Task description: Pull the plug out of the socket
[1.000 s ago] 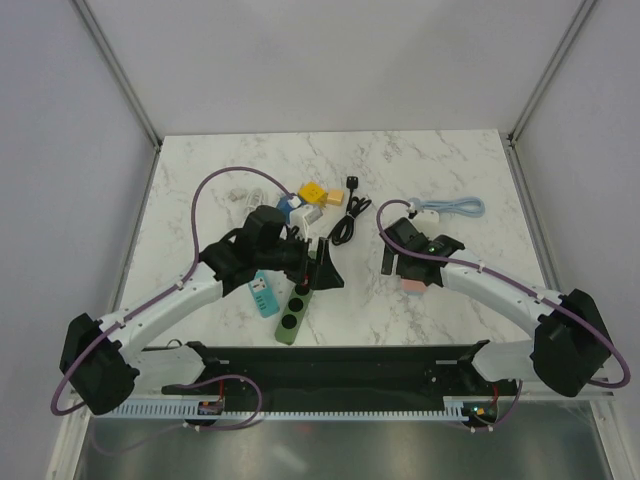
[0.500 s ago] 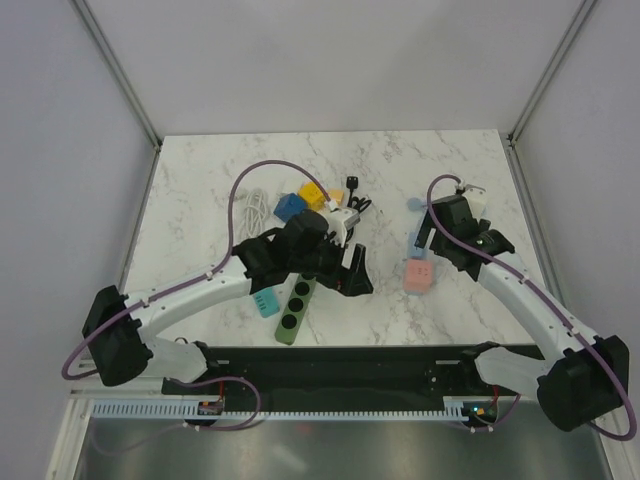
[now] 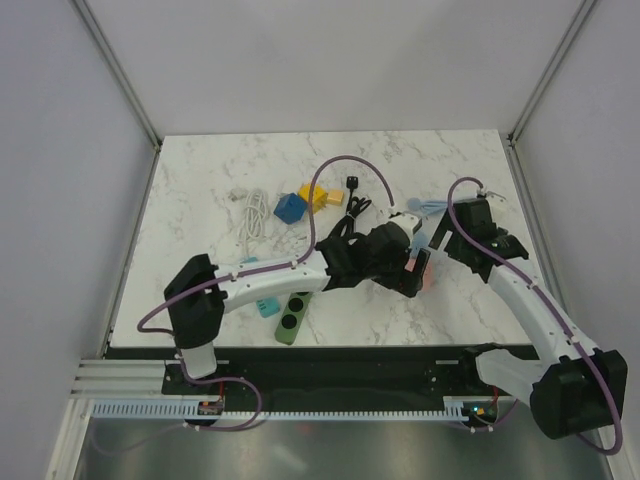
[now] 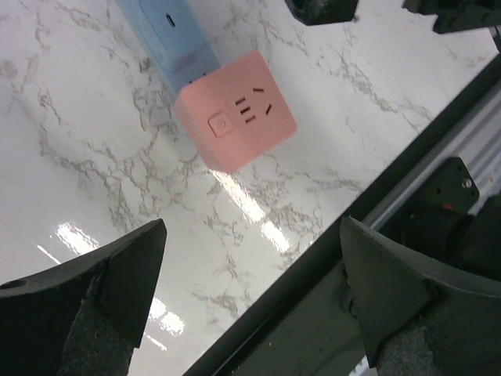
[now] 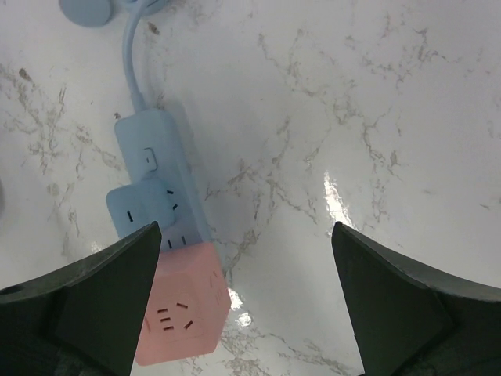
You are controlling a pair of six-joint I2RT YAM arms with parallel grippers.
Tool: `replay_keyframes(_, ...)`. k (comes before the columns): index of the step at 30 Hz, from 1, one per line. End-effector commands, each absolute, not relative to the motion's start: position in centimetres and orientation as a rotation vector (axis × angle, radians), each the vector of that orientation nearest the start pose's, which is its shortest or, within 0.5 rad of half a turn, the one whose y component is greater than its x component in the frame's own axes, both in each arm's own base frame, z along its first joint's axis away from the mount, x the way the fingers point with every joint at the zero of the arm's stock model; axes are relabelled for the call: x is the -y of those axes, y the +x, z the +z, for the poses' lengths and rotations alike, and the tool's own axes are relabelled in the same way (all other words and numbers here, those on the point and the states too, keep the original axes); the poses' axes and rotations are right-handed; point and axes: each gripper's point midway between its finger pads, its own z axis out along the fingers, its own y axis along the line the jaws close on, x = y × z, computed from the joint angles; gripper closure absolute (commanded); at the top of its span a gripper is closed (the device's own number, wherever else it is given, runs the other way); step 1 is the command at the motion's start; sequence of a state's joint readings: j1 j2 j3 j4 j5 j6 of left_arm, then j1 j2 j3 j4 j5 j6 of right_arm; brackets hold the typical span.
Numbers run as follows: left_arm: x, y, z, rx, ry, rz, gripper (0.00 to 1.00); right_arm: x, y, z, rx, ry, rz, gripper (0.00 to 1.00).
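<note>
The plug is a pink cube [image 4: 235,110] [image 5: 180,313] joined to one end of a light-blue socket strip [image 4: 168,39] [image 5: 153,180] lying on the marble. The strip's blue cable [image 5: 133,70] runs away from it. My left gripper [image 4: 252,225] [image 3: 410,272] hovers open on the near side of the cube, touching nothing. My right gripper [image 5: 246,229] [image 3: 447,245] hangs open above the marble beside strip and cube, its left finger [image 5: 102,298] over the cube's edge. From above, only a sliver of the pink cube [image 3: 428,272] shows past the left gripper.
A green power strip [image 3: 292,312] and a teal adapter [image 3: 262,303] lie near the front left. Blue [image 3: 290,207] and yellow [image 3: 315,195] cubes, a black cable [image 3: 350,205] and a white cable [image 3: 250,212] sit further back. The black front rail [image 4: 329,266] runs on the near side of the cube.
My left arm has swung right, from over the green strip across to the pink cube. The right arm has drawn back to the right of the cube. Both grippers stay open.
</note>
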State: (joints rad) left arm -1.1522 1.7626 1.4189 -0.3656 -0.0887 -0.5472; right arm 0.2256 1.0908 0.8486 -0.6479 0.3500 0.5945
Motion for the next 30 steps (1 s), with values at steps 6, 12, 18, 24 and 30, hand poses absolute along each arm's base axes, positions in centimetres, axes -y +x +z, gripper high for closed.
replay_keyframes(6,48.8,21.8,15.5,-2.277,0.553,-0.63,0.01,1.7,26.8,13.2,-2.262,0.783,-0.034,0.03)
replay_keyframes(12,50.0,22.5,13.2,-2.304,0.545,-0.544,0.0,1.4,27.1,13.1,-2.253,0.795,0.013,0.03)
replay_keyframes(18,50.8,23.5,12.4,-2.29,0.542,-0.479,0.0,1.4,27.1,12.6,-2.253,0.798,0.019,0.03)
replay_keyframes(24,51.3,24.1,11.1,-2.286,0.568,-0.436,0.0,1.3,27.2,12.5,-2.26,0.79,0.025,0.03)
replay_keyframes(30,51.4,24.1,10.4,-2.287,0.614,-0.426,0.05,0.2,27.3,12.0,-2.294,0.77,0.089,0.03)
